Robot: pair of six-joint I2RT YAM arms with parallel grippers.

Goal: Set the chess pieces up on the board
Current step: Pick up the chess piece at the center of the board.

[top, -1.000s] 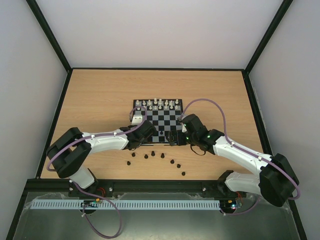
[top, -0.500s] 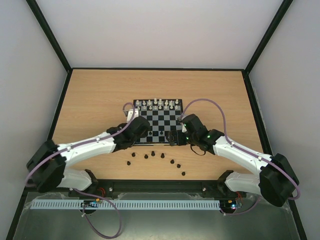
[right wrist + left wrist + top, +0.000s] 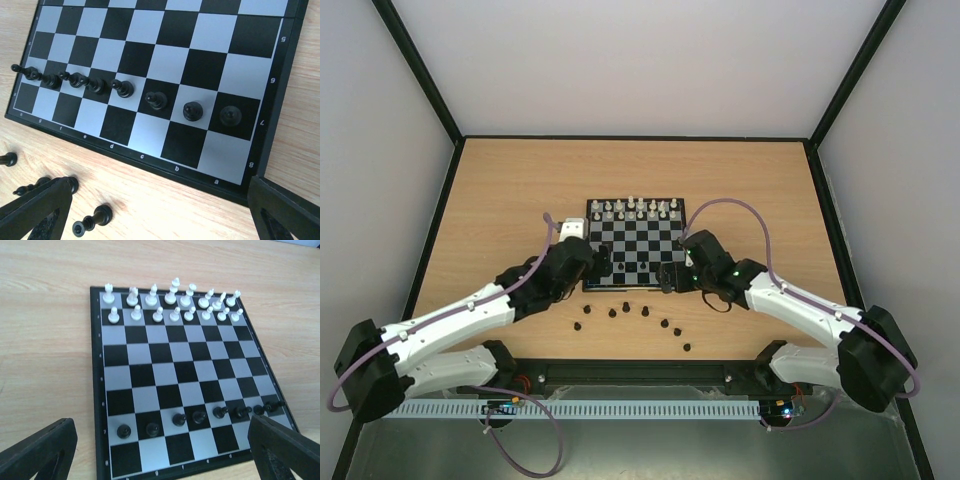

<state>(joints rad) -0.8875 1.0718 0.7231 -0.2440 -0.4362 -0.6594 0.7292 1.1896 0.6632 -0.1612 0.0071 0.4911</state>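
Got the board (image 3: 635,252) sitting about mid-surface (image 3: 510,200), square to the arms. Can count eight black pawns (image 3: 199,416) lined up along the second row from the near edge, one per square, upright as far as can be told. Can spot that same row from the right wrist camera too, running off on a diagonal. Also seeing the white pieces (image 3: 172,300) packed into the two far rows.

Then counting eight loose black pieces (image 3: 626,307) off the board, strung out in a shallow arc on the wood just in front of its near edge, each one apart from its neighbours. Looks like the ones in the right wrist view are standing upright; can't tell for the rest, way too tiny from above.

Seeing the left gripper (image 3: 160,432) spread wide with nothing between its fingers, hovering over the near-left corner of the board. Same deal with the right gripper (image 3: 159,182): spread wide, gripping nothing, parked above the near edge toward the right corner, with a few of the loose black pieces just off to one side.
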